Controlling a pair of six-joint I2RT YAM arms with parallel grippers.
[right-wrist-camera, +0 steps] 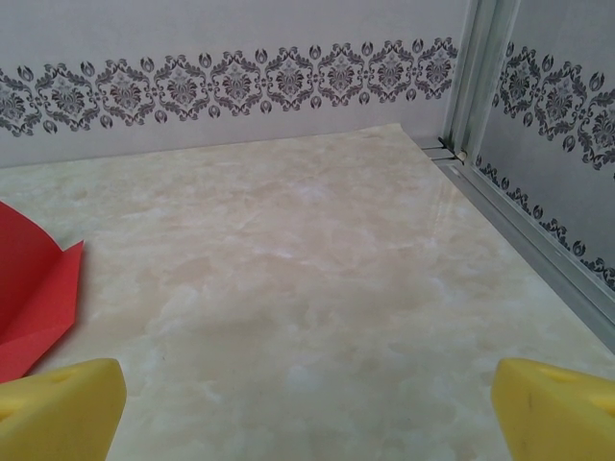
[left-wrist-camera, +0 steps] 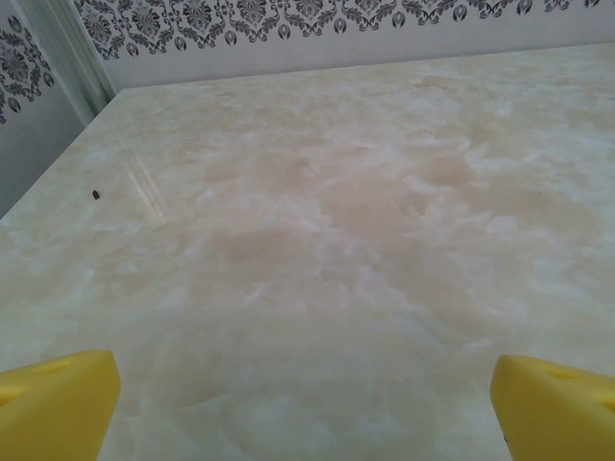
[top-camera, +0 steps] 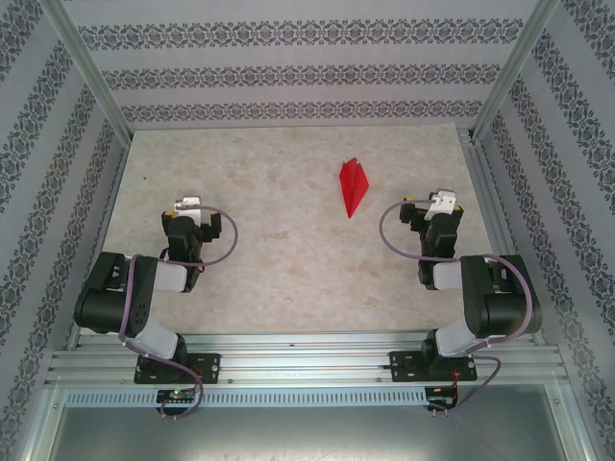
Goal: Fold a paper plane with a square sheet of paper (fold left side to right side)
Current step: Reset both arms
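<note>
— The left gripper (left-wrist-camera: 306, 411): how do its jaws stand?
— Wide apart. Its wrist camera has one yellow fingertip (left-wrist-camera: 53, 408) in each lower corner, with bare marbled table (left-wrist-camera: 317, 240) between them.
— And the right gripper (right-wrist-camera: 307, 411)?
— The same: spread wide, holding nothing.
— Where is the paper plane (top-camera: 354, 187)?
— Lying on the table, right of centre in the far half, its point aimed toward the near edge. It touches neither gripper. It is nearer the right one, off to that gripper's left and a little beyond it. The right wrist camera catches red paper at its left edge.
— Is it fully folded?
— From above it looks like a narrow dart with a central ridge, but it is small there, so I can't vouch for each fold.
</note>
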